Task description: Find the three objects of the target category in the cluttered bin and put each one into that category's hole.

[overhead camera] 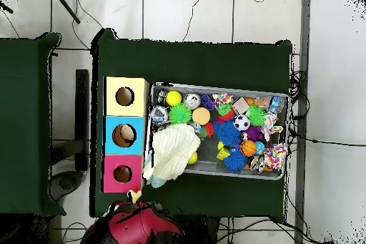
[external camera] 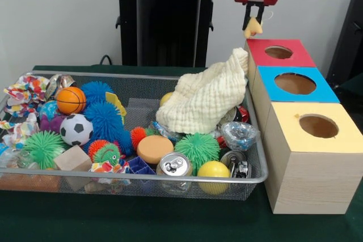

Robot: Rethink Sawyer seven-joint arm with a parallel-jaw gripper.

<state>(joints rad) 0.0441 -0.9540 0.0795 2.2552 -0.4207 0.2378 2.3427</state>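
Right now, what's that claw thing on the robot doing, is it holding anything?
Gripper: closed on a small yellow object, held up behind the red-topped box. What the object is cannot be told.

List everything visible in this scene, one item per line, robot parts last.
Silver wire mesh bin: one, on the green table, left of the boxes.
Cream waffle-weave cloth: one, draped over the bin's right end, its tip against the red-topped box.
Wooden boxes with round holes: three in a row, red top farthest, blue top middle, yellow top nearest.
Spiky rubber balls: several; blue, green, green.
Mini basketball: one, orange, left rear.
Mini soccer ball: one, black-and-white.
Yellow smooth balls: two, one at the front rim, one behind the cloth.
Orange foam disc: one, centre front.
Silver drink cans: two, front rim.
Green tablecloth: one, under everything.
Red-and-black tool: one, above the red-topped box, closed on a small yellow piece.
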